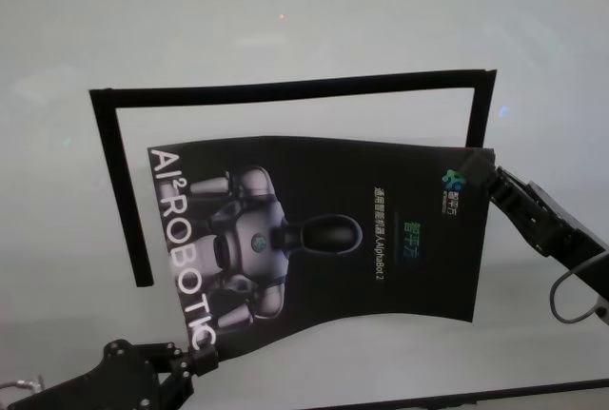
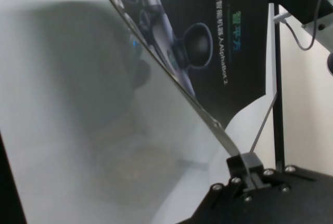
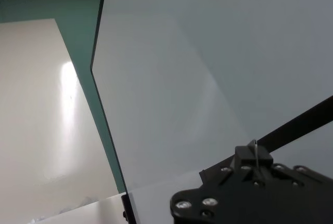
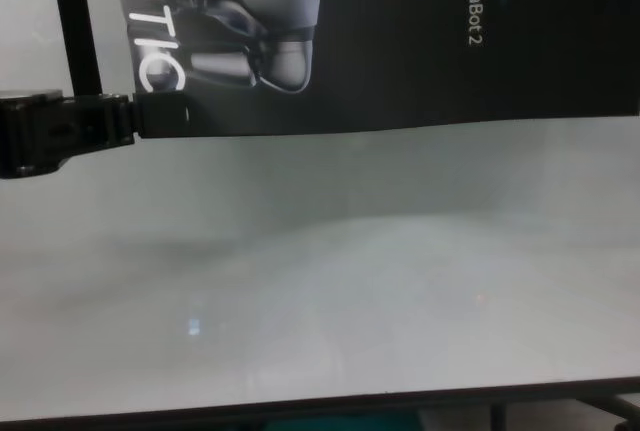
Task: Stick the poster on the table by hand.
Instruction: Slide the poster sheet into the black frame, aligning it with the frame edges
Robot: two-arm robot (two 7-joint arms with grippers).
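The poster [image 1: 324,239], a black glossy sheet with a grey robot picture and white letters, hangs bowed a little above the table [image 1: 285,10]. My left gripper [image 1: 202,361] is shut on its near left corner, by the white letters; the chest view shows the same grip of the left gripper [image 4: 160,116] on the poster [image 4: 400,51]. In the left wrist view the left gripper [image 2: 244,164] clamps the poster's [image 2: 218,37] thin edge. My right gripper [image 1: 491,182] is shut on the far right corner. In the right wrist view the right gripper [image 3: 255,154] pinches a thin sliver of sheet.
Narrow black tape strips [image 1: 285,87] lie on the table as a three-sided frame, along the far side, the left [image 1: 128,201] and the right [image 1: 476,115]. The poster overlaps the frame's right strip. The table's near dark edge [image 4: 300,406] runs below bare tabletop [image 4: 350,271].
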